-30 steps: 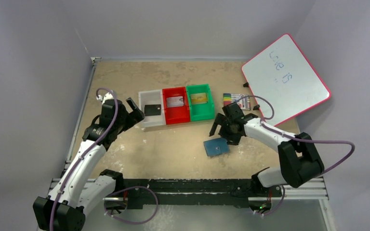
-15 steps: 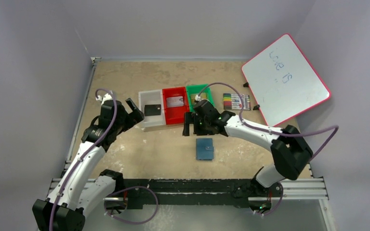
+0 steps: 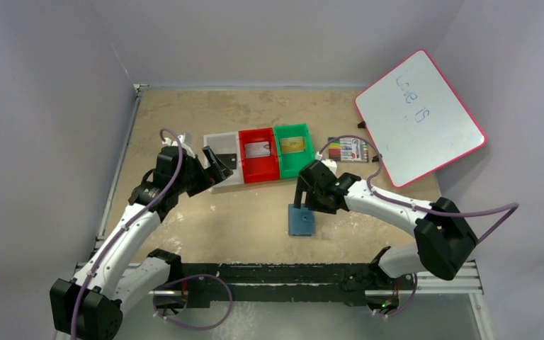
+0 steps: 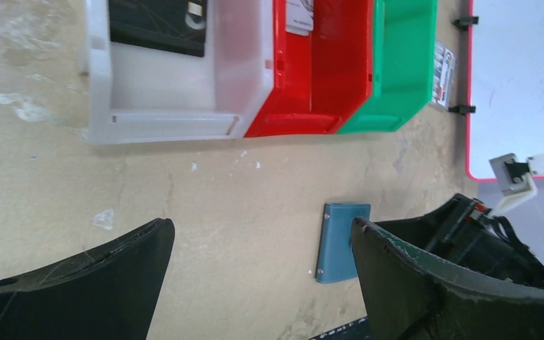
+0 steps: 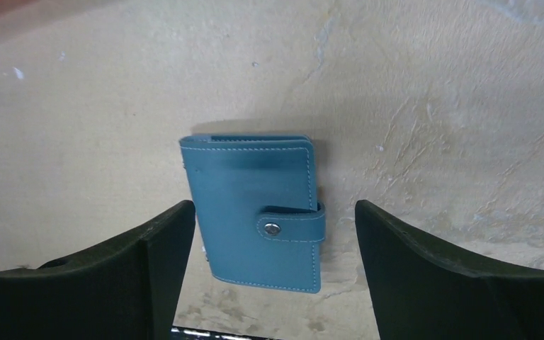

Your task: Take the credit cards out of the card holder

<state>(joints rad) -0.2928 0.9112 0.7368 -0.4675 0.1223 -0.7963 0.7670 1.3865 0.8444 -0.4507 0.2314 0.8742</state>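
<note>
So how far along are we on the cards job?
Looks done: black card in the white bin, silver card in the red bin, gold card in the green bin. In hand: right gripper hovers over the snapped-shut wallet, jaws open, holding nothing. Remaining: can't see whether any cards are inside.

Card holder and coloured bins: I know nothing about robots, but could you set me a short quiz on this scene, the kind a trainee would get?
1. True or false: the card holder lies shut on the table, its snap strap fastened.
2. Which bin holds the gold card? A white, B red, C green.
3. Fill the gap: in the right wrist view, the jaws of the right arm stand one on each side of the card holder; they are ___ (open or shut).

Key: 1 true; 2 C, the green bin; 3 open.
</note>
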